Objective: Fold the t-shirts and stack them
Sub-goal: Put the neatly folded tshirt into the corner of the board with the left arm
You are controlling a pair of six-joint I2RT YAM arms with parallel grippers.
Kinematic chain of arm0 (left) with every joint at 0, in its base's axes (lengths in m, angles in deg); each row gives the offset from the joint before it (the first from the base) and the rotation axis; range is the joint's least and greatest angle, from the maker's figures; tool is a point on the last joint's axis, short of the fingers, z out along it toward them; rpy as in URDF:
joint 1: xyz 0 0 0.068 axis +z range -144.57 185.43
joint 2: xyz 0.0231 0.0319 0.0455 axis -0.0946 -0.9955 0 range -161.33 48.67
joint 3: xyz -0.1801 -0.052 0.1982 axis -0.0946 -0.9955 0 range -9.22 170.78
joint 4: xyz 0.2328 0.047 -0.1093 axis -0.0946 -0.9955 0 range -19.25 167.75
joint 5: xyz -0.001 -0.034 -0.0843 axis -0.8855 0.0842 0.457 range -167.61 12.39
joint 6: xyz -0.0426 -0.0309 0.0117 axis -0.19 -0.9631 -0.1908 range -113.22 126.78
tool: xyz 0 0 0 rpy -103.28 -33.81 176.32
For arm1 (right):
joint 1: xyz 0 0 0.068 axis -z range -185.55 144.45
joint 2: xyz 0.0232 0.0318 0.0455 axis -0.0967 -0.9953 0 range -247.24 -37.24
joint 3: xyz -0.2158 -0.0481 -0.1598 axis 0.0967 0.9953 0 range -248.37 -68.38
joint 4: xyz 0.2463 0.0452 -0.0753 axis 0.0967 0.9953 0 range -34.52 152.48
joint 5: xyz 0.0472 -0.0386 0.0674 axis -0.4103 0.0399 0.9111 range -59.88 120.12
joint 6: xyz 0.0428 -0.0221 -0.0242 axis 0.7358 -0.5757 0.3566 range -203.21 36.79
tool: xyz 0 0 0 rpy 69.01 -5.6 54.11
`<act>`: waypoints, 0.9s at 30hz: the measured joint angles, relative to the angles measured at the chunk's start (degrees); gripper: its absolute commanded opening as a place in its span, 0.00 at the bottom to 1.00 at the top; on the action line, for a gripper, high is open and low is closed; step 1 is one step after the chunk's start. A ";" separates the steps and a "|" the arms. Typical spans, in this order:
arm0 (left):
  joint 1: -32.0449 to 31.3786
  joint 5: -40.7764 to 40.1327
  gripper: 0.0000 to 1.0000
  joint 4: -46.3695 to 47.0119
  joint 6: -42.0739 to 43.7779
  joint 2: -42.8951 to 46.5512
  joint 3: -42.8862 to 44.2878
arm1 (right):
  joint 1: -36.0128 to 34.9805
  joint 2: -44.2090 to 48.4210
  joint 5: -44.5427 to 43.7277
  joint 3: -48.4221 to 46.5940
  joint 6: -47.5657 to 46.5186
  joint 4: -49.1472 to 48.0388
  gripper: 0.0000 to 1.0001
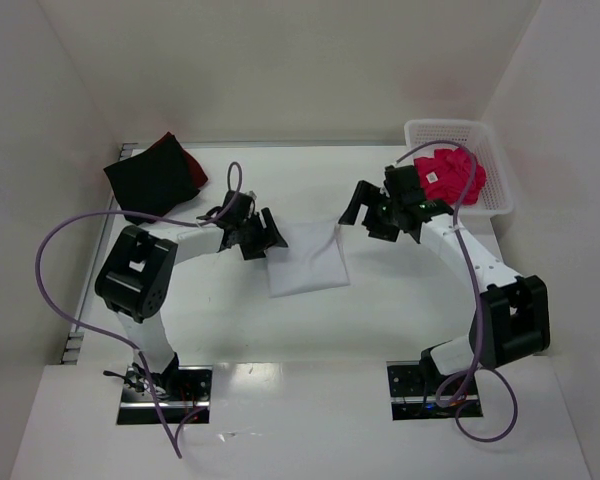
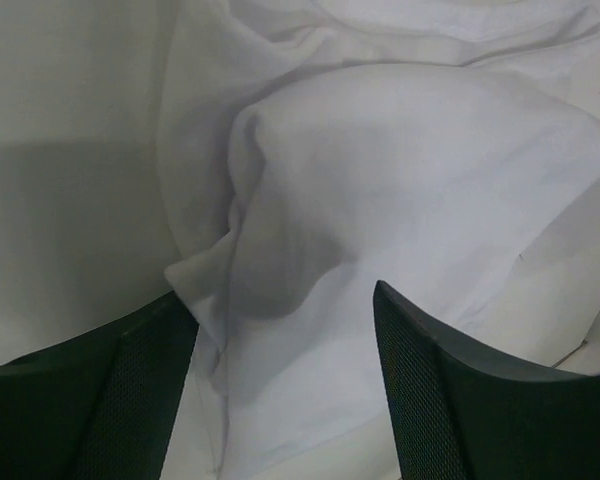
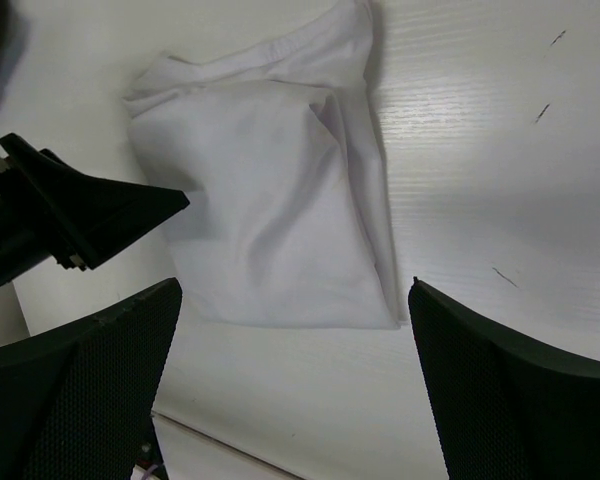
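Observation:
A white t-shirt [image 1: 306, 259] lies folded in a rough square at the table's middle. My left gripper [image 1: 267, 238] is at its left edge, open; in the left wrist view its fingers [image 2: 450, 390] stand wide apart over rumpled white cloth [image 2: 400, 190] without pinching it. My right gripper [image 1: 365, 214] hovers open just off the shirt's upper right corner, with bare table between its fingers [image 3: 510, 390] and the white shirt [image 3: 270, 210] ahead. A bright pink-red t-shirt [image 1: 450, 175] is bunched in the basket. A black t-shirt [image 1: 148, 185] with a dark red one [image 1: 183, 160] lies at the back left.
The white lattice basket [image 1: 499, 165] stands at the back right, close behind the right arm. White walls close off the back and both sides. Purple cables loop from both arms. The left gripper's dark body [image 3: 80, 210] shows in the right wrist view.

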 measured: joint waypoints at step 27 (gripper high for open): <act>1.40 2.75 0.00 -1.39 7.82 -6.69 11.46 | 4.08 4.32 0.86 0.44 2.40 0.80 1.00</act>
